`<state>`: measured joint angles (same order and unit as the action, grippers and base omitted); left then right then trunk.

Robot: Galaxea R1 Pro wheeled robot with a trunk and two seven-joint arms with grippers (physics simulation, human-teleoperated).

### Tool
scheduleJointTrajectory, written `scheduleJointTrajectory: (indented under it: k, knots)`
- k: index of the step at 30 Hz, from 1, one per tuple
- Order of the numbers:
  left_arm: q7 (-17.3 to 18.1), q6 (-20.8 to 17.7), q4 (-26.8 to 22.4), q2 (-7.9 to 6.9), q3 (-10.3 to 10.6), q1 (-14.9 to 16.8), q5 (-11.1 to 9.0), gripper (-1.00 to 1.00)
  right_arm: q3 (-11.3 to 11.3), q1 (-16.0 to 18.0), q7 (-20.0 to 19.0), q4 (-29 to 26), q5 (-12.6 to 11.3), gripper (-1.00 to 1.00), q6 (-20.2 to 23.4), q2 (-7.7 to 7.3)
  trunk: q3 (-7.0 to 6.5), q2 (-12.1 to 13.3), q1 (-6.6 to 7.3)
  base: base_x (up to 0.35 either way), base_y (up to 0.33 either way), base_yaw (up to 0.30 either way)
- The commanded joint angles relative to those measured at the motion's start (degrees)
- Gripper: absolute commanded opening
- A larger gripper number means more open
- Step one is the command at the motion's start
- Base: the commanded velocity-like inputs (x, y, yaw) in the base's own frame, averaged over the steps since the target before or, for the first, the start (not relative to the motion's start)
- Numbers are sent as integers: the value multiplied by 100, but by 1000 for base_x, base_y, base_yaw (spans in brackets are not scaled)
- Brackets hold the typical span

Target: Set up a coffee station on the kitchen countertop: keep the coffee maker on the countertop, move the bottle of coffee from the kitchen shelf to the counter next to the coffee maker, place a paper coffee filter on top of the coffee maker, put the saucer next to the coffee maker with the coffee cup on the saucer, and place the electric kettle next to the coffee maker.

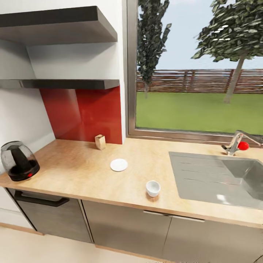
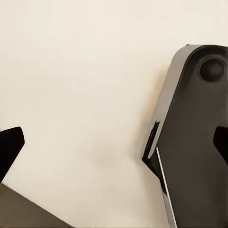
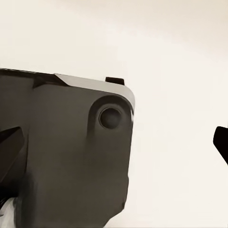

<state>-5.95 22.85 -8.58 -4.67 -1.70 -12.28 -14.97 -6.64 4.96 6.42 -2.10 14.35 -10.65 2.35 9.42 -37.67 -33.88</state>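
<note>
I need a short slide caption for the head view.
Electric kettle, saucer and coffee cup stand apart on the kitchen countertop.

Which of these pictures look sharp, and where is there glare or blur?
Head view: sharp, daylit; soft sheen on the glossy red wall panel, short shadow under the small white cup. Both wrist views: blurry dark robot parts against a plain pale floor.

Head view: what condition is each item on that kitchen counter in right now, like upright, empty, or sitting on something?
electric kettle: upright at the counter's left end, nothing gripping it.
saucer: flat on the kitchen countertop, bare.
coffee cup: upright, looks empty, on the countertop near the front edge, apart from the saucer.
small wooden block: standing by the red backsplash.
sink: looks dry; faucet shows no water.
</note>
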Motion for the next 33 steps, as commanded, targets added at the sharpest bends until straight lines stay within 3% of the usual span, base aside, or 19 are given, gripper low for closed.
scheduleJointTrajectory:
  k: [1,21,33]
  knots:
    - [-3,1,-12,1,-14,-3,-3,100,-48,5,26,8,60,100,-18,2,8,-7,-2,0,335,-278]
    - [-2,1,-12,33,-14,-2,-2,100,-48,5,26,8,59,100,-20,2,8,-7,-2,-4,337,-266]
    - [-6,16,-12,88,-13,-3,9,100,-38,5,22,-8,85,100,-25,20,8,-7,-2,-123,296,-22]
